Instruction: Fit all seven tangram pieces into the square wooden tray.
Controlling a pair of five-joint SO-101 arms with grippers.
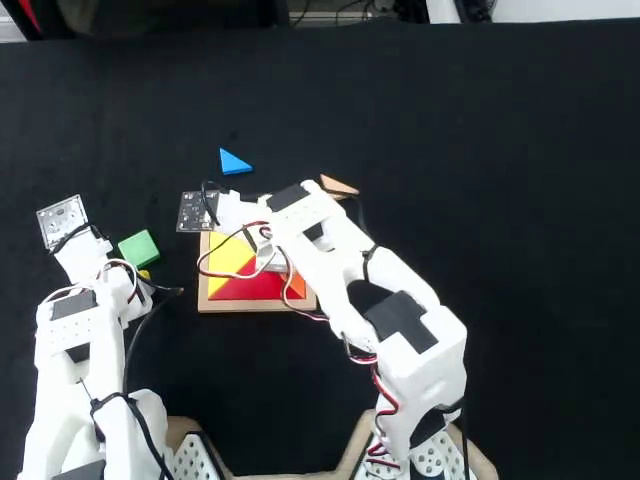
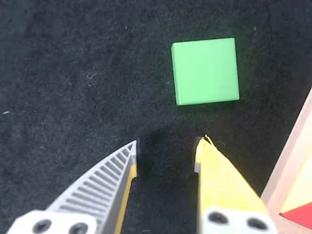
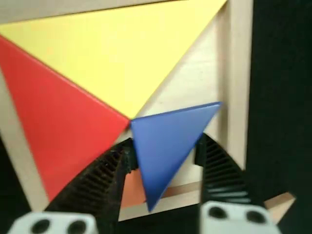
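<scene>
The square wooden tray (image 1: pixel 205 300) holds a yellow triangle (image 3: pixel 122 53), a red triangle (image 3: pixel 58 122) and an orange piece (image 3: pixel 131 192). My right gripper (image 3: pixel 163 156) is closing on a dark blue triangle (image 3: pixel 163 141), just over the tray's bare corner beside the yellow and red pieces. A green square (image 2: pixel 204 70) lies flat on the black cloth left of the tray. My left gripper (image 2: pixel 168 146) is open, just short of the green square, with nothing between its fingers. A light blue triangle (image 1: pixel 234 162) and a tan piece (image 1: pixel 338 186) lie beyond the tray.
The right arm (image 1: pixel 330 260) covers much of the tray in the high view. The tray's wooden rim (image 2: pixel 287 165) runs close beside my left gripper. Black cloth (image 1: pixel 500 150) covers the table, with open room to the right and at the back.
</scene>
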